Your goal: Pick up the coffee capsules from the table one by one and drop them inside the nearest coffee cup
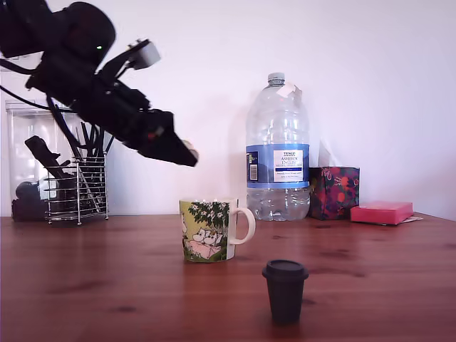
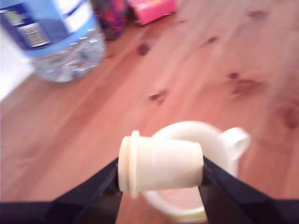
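Right now my hand point(image 2: 160, 173) is clamped on the cream capsule point(image 2: 154, 161), one dark finger pressed against each end of it, so the pod lies sideways between them with its rimmed end against one finger. I hold it in the air above the mug point(image 1: 206, 230); from the wrist view the mug's open white mouth sits directly behind the capsule, handle out to one side. That view is blurred, so I cannot tell what is inside the mug.

From the exterior view my arm reaches down at a slant from the upper left, and my hand hangs well clear of the mug's rim. The mug stands upright on the counter point(image 1: 107, 285), a reddish-brown wooden top with visible grain and dark knots. The dark capsule point(image 1: 285, 288) stands on the wood with its wide end up, to the exterior view's right of the mug and nearer the camera, apart from it.

Along the back edge, against a plain white wall point(image 1: 370, 85), stand a wire rack point(image 1: 75, 189) of dark utensils on the exterior view's left, a big clear water bottle point(image 1: 278, 153) with a blue label behind the mug, then a patterned box point(image 1: 333, 192) and a flat pink box point(image 1: 381, 211) to its right.
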Tool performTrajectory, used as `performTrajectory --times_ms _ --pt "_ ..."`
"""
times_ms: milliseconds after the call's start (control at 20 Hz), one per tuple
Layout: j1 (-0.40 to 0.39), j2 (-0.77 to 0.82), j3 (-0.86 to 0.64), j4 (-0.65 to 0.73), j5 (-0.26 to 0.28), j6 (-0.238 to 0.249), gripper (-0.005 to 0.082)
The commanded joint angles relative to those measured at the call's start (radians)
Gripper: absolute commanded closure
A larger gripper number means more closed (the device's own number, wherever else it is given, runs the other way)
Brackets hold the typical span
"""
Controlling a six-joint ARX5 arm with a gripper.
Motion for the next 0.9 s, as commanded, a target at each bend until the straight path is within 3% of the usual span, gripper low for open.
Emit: performTrajectory --times_ms 0,250,550,850 --pt "-0.021 0.013 0.038 -0.017 -0.003 -0.034 0.0435" --pt "-0.048 0.071 0.175 -0.192 -0.041 -0.079 0.0435" --pt "-0.049 0.185 0.334 -0.426 -0.048 -0.079 0.0435" --pt "-0.049 0.197 0.340 -0.465 -0.055 -0.077 0.0434"
